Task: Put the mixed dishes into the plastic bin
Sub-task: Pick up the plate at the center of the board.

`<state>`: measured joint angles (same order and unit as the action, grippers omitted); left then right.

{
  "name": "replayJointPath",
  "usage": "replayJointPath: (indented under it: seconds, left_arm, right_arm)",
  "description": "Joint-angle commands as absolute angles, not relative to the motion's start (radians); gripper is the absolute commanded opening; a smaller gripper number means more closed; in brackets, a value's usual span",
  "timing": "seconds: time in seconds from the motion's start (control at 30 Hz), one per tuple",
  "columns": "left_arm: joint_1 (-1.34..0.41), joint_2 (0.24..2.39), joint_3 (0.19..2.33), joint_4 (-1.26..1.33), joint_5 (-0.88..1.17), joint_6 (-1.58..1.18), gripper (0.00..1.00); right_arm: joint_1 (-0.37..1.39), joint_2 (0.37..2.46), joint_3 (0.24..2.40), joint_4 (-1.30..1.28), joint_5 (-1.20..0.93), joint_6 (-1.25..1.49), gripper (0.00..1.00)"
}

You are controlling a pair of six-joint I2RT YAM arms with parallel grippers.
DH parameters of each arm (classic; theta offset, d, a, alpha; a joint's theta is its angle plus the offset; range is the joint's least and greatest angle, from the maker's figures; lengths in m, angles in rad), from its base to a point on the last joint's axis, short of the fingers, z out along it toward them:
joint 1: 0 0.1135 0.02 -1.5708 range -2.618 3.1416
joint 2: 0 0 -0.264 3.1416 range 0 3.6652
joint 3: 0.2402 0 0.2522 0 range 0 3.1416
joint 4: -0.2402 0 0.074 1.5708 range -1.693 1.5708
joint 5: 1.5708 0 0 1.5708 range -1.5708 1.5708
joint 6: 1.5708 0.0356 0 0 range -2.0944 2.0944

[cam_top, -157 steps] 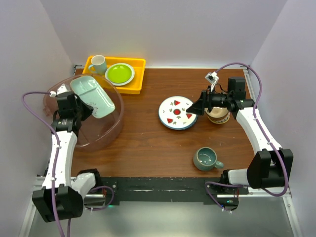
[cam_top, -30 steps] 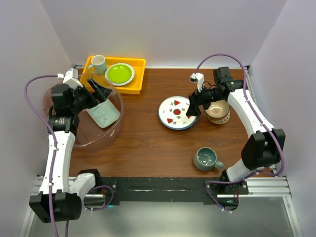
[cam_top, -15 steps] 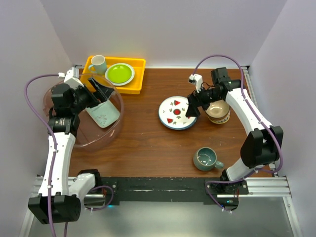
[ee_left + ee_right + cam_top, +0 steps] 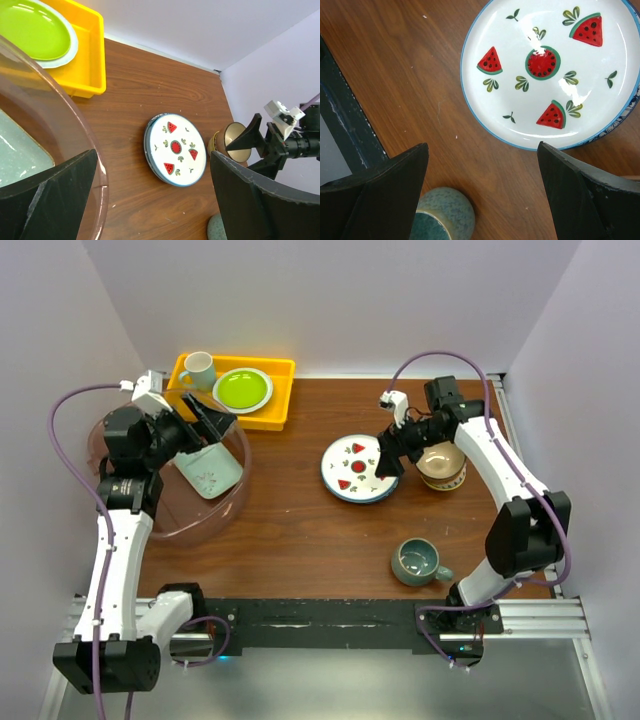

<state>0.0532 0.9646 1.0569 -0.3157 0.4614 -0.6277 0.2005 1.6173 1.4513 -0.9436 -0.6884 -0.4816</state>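
Left fingers spread wide and empty, hovering over the far side of the plastic bin, which sits at the counter's left edge. Inside the bin lies the pale green tray.

Over on the right, the right fingers gape wide too, gripping nothing, poised above the right side of the watermelon plate mid-counter. A blue-patterned rim peeks out from beneath that plate. The cream-tan bowl sits just beside it toward the right edge, and the teal mug stands nearer the front edge.

Far-left corner: a yellow tray carrying a white mug and a lime-green plate.
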Motion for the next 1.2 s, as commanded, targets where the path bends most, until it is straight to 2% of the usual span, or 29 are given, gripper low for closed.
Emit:
replayJointPath:
  seconds: [0.0,1.17]
  left_arm:
    - [0.026,0.950,1.101,-0.268,0.482,-0.643,1.00]
    - [-0.245,1.020,1.124,-0.226,0.338,-0.655,1.00]
  right_arm:
    - [0.209,1.623,1.496,-0.956,-0.670,-0.503,0.95]
    - [0.213,1.686,1.517,-0.943,-0.583,-0.532,0.95]
